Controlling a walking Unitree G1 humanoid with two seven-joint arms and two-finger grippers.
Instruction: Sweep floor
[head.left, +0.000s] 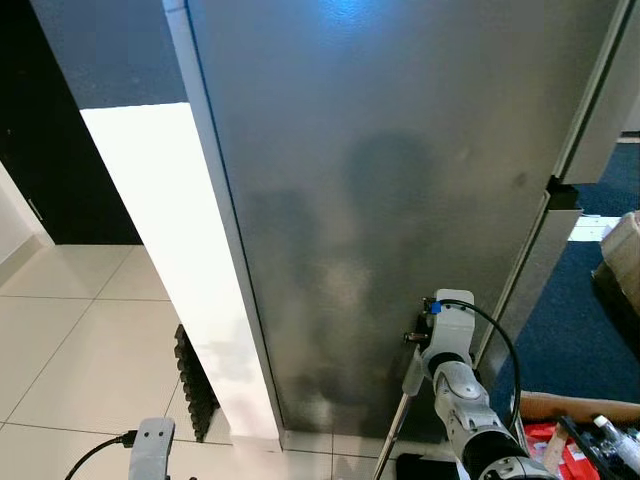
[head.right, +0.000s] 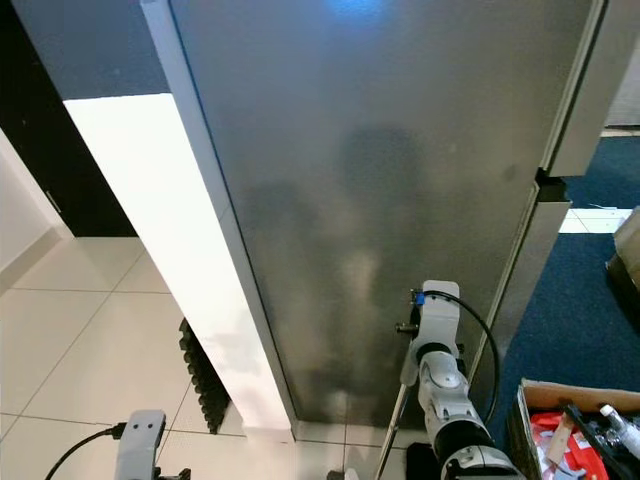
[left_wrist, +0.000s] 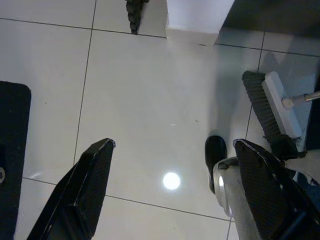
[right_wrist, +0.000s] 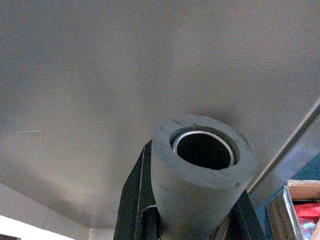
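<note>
Grey panel (head.right: 380, 200), right arm (head.right: 440, 380), tiled floor (head.right: 90, 350), cardboard box (head.right: 575, 430)

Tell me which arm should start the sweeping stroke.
Right. The right gripper is shut on the broom handle, with the broom head on the tiled floor. The left gripper hangs open over bare tile.

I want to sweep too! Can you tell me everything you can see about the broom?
The broom has a white head with dark bristles along one side, resting on the pale floor tiles. A thin light pole slants up from it. Its top end wears a grey foam sleeve around a hollow metal tube. The right hand is shut on that sleeve, close to a big grey panel.
</note>
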